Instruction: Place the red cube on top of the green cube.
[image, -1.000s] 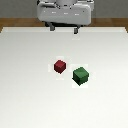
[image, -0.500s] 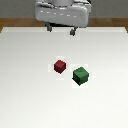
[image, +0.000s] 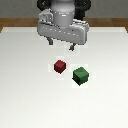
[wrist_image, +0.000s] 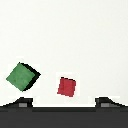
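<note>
Step in hand judged as the approach: nothing yet grasped. Tool (image: 62, 46) found raised above the worktop (image: 25, 100), toward its far edge, with jaws spread apart and nothing between them. Fingertips (wrist_image: 22, 102) seen wide apart in the wrist view, confirming the spread.

Red cube (image: 60, 66) found resting on the worktop near its middle, on the near side of the tool and clear of it. Green cube (image: 80, 75) found just beside it, slightly nearer the front edge and toward the exterior view's right; a narrow gap between the two, no contact. Both sat flat, turned at an angle to the worktop's edges.

Next move judged to call for carrying the tool forward over the red cube, turning the jaws to match its faces, then lowering to straddle it. Care needed not to nudge the close neighbour.

Count: one red cube, one green cube, one tool.
</note>
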